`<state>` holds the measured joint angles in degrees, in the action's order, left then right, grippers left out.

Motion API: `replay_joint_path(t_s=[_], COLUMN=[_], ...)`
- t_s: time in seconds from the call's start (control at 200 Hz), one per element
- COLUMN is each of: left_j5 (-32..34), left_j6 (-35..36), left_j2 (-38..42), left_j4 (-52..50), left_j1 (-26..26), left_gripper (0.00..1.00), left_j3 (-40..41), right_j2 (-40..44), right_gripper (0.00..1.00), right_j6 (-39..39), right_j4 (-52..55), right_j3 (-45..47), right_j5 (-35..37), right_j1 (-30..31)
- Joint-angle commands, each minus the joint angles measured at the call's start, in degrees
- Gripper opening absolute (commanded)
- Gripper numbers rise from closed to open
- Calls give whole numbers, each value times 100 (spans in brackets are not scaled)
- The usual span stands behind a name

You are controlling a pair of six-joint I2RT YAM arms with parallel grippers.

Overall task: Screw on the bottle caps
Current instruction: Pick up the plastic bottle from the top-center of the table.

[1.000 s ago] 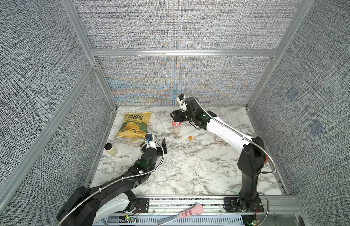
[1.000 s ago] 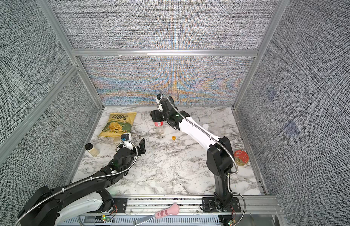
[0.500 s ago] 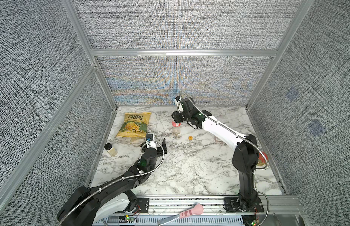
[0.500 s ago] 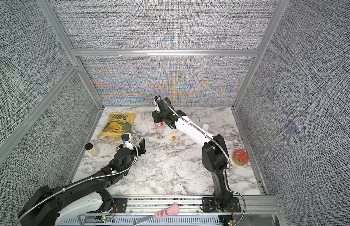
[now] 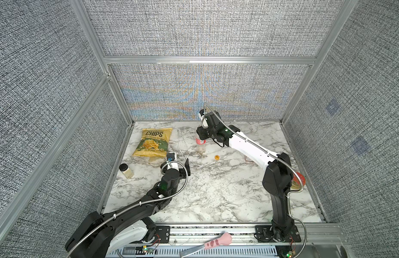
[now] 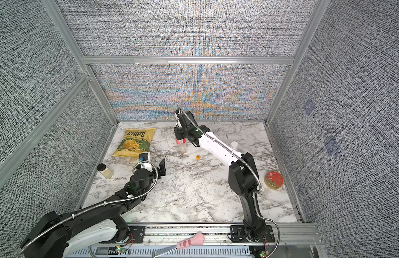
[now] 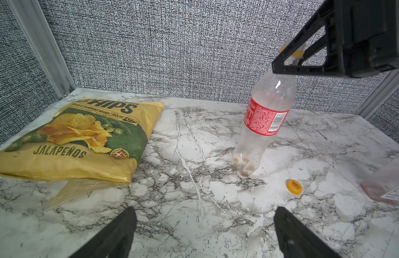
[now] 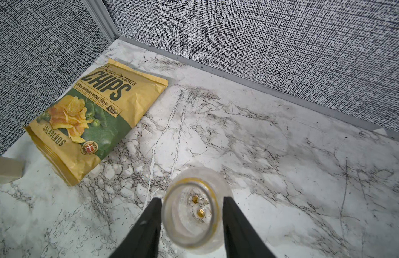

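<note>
**Open bottle neck flanked by right hand; both caps off**

The red-labelled bottle is seen standing on the marble bench near the back wall, its mouth uncapped. The right hand is lowered over it from above, and the neck is flanked by the two fingers, one close against each side. Whether the neck is actually clamped cannot be told from the views.

The orange cap is found lying flat on the bench just beside the bottle's base, clear of both hands. The white cap is seen farther towards the right wall, beyond the right arm. The pink-tinted bottle is largely hidden under that arm in the top views, and only its end is caught in the left wrist view.

The left hand is held above the bench near the chips bag, with its fingers spread wide and nothing between them. A small black-lidded jar is placed by the left wall, and a red tin by the right.
</note>
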<state>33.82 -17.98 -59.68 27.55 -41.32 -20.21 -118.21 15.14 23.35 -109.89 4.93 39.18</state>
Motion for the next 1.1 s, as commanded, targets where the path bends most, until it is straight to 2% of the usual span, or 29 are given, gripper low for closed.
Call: replay_joint_path(t_s=[0.0,0.365,0.61,1.095], left_j5=[-7,-52,-78,-93], left_j6=[61,101,115,164], left_j2=[-13,-44,-70,-92], left_j4=[121,128,137,145], left_j1=[5,3,5,6], left_gripper=[97,97,97,97], left_j3=[9,8,-10,-23], right_j2=[-31,-5,-43,-3], right_gripper=[47,47,43,25], right_j6=[-33,-20,-19,-68], right_j4=[-87,-276,-377,-332], right_j3=[-59,-29,-40,-48], right_j5=[87,258,280,211], right_j1=[11,11,11,11])
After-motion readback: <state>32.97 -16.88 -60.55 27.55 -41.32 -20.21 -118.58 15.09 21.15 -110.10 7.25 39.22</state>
